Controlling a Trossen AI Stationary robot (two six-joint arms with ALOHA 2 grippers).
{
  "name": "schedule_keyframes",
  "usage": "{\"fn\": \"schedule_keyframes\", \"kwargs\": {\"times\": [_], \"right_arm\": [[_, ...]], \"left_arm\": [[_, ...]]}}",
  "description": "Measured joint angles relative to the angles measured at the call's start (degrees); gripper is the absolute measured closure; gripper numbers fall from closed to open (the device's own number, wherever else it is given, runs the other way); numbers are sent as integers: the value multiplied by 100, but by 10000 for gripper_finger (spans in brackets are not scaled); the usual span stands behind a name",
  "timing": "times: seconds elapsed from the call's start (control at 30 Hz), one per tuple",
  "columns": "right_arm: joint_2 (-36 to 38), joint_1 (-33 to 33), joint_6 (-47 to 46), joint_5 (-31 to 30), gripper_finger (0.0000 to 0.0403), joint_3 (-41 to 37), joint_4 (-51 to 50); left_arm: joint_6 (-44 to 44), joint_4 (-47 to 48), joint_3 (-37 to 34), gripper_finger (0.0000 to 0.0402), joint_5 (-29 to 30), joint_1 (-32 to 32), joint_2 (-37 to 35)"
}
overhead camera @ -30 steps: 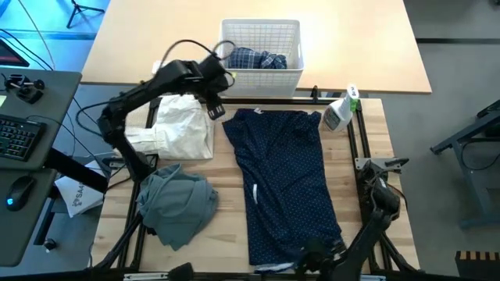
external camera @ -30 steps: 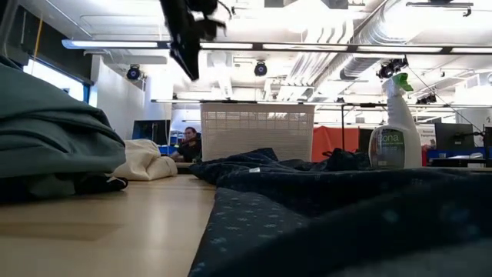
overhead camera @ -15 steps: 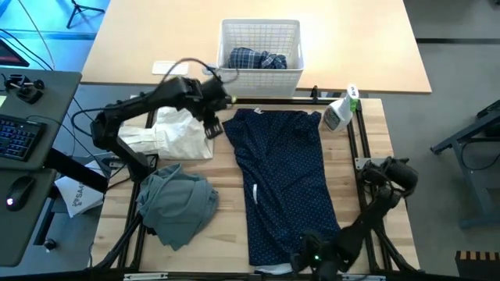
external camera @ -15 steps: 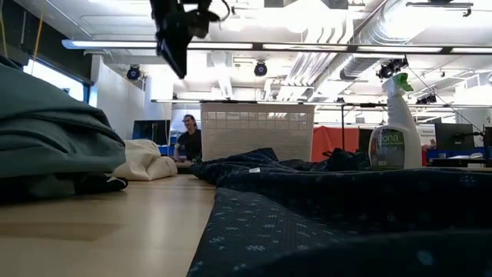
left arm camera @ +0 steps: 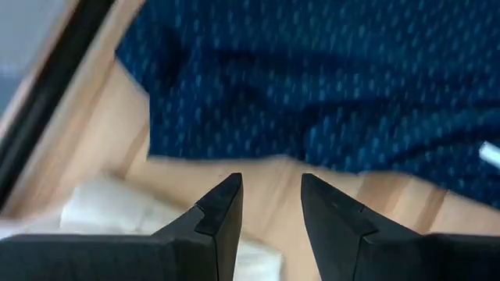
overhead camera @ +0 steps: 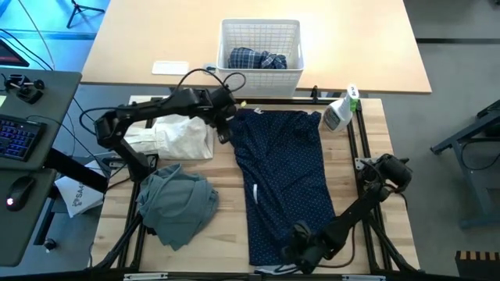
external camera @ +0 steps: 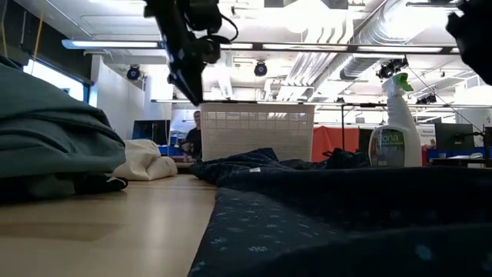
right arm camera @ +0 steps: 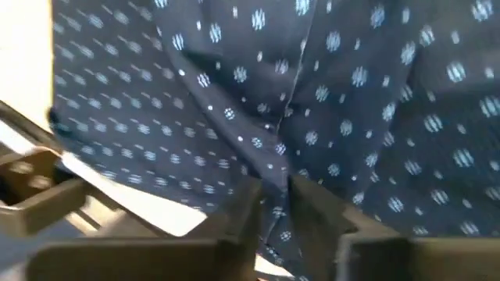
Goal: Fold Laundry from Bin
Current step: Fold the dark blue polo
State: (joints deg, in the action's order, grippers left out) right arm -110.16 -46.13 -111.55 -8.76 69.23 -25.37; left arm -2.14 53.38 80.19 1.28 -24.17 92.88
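Pale wood planks are making up my worktop (overhead camera: pixel 203 234), and beyond it a big office room is stretching away under strip lights, where a person (external camera: pixel 194 138) is sitting behind the white basket (overhead camera: pixel 262 78). A navy dotted short-sleeved shirt is lying spread lengthwise down the middle of the worktop, soft and rumpled. A plaid shirt (overhead camera: pixel 258 58) is sitting crumpled inside the lattice-sided basket at the far edge. A white cloth (overhead camera: pixel 180 134) is lying folded on the left, and a grey-green top (overhead camera: pixel 178 204) is bunched nearer the front. A spray bottle (overhead camera: pixel 341 111) is standing by the navy shirt's far right corner.

My left hand (overhead camera: pixel 223 133) is hovering over the bare wood between the white cloth and the navy shirt's left edge, its fingers (left arm camera: pixel 223 215) standing a little apart with nothing between them. My right hand (right arm camera: pixel 275 209) is reaching low at the near end of the navy shirt, fingers drawn narrow, with dotted fabric bunching between them.
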Motion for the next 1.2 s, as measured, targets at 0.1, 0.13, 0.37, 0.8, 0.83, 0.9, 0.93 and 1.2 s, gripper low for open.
{"fn": "schedule_keyframes", "kwargs": {"times": [0.1,0.13,0.37,0.8,0.83,0.9,0.93,1.2], "right_arm": [[6,-6,11,530,391,40,-36],[21,-26,57,659,394,101,-54],[182,-167,-131,790,398,790,-967],[184,40,57,422,400,1165,-2110],[184,54,112,384,400,1165,-2183],[184,85,221,381,401,1165,-2323],[184,89,253,378,402,1165,-2366],[184,2,220,180,402,1165,-2400]], "left_arm": [[142,-357,-17,284,-310,-199,249],[166,-454,-18,284,-422,-290,367],[692,-1409,-29,284,-620,-666,1248],[343,-3371,-27,287,-1132,-693,2435],[323,-3433,-27,295,-1323,-677,2473],[297,-3446,-27,323,-1506,-639,2503],[377,-3457,-27,343,-1573,-623,2482],[792,-3397,-27,400,-1457,-716,1477]]}}
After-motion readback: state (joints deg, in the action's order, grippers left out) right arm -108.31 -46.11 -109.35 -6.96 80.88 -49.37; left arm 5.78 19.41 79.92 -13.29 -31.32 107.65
